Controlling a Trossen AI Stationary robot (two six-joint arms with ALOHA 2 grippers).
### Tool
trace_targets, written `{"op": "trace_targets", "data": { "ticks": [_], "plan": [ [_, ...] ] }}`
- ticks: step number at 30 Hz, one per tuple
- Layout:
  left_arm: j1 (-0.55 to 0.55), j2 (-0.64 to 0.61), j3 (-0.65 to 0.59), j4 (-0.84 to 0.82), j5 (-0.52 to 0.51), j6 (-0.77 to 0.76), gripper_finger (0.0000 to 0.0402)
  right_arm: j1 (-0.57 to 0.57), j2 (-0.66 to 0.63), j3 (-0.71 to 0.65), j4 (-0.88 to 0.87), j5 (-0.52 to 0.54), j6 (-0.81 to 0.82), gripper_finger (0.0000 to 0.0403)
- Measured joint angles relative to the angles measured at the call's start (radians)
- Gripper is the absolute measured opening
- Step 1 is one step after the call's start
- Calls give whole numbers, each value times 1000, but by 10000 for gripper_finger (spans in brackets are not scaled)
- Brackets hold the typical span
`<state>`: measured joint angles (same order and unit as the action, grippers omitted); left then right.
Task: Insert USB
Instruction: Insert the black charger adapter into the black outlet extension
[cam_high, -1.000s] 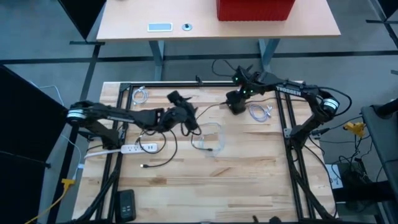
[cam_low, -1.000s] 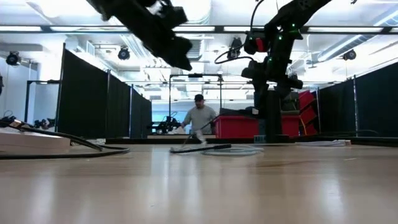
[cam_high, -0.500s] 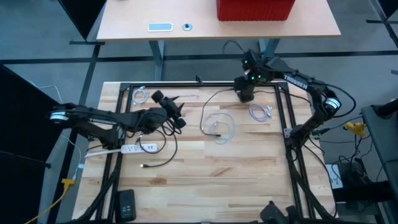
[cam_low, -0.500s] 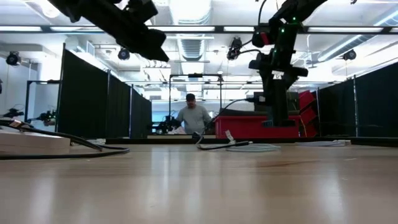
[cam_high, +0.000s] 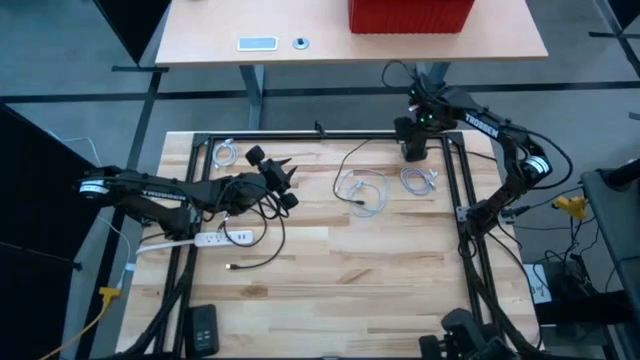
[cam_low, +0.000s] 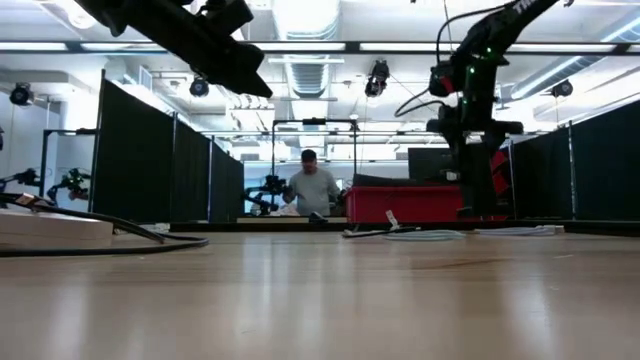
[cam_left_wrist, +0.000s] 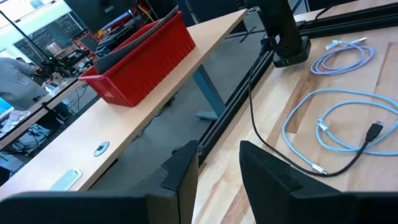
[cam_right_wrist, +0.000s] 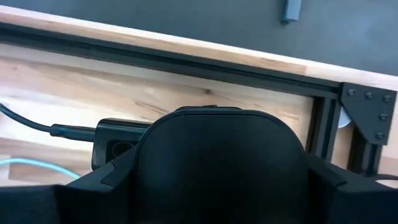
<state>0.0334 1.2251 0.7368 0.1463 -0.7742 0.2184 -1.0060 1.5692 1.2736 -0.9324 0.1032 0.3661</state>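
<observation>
My right gripper (cam_high: 414, 150) stands at the table's far right, pointing down, shut on a black box (cam_left_wrist: 288, 51). A black cable (cam_left_wrist: 267, 134) runs from the box to a black USB plug (cam_left_wrist: 375, 130). The plug lies on the wood inside a loose light-blue cable coil (cam_high: 364, 192). My left gripper (cam_high: 283, 182) hovers left of the middle, above the table, roughly level, open. Its fingers (cam_left_wrist: 184, 169) have nothing between them. In the low view it is the dark arm at the upper left (cam_low: 235, 70). My right gripper holds the black box by its upper part (cam_left_wrist: 283, 42), the fingers coming from above and pointing down. The box hangs upright below them, close to the far frame rail; whether its bottom touches the wood, I cannot tell. The box's cable trails slack over the table.
A white power strip (cam_high: 224, 238) and a loose black cable (cam_high: 255, 262) lie near the left arm. Two small cable coils (cam_high: 226, 153) (cam_high: 418, 180) lie at the far left and far right. A black metal frame (cam_high: 330, 134) rims the table. A person (cam_low: 310, 185) works beyond it.
My right gripper has carried the black box along the far edge toward the table's right. The black cable, its plug and the light-blue coil have slid after it, to the right and farther back. My left gripper has drawn back toward the table's left edge and then kept still.
</observation>
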Motion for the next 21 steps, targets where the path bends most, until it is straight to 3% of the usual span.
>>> {"op": "trace_targets", "data": {
  "ticks": [7, 12, 21],
  "plan": [
    [0, 0, 0, 0, 0, 1, 111, -61, 0, -58, 87, 8, 32, 261],
    [0, 1, 0, 0, 0, 1, 111, -72, -1, -85, 93, 70, 33, 261],
    [0, 1, 0, 0, 0, 2, 109, -74, -10, -132, 175, 63, 60, 261]
  ]
}}
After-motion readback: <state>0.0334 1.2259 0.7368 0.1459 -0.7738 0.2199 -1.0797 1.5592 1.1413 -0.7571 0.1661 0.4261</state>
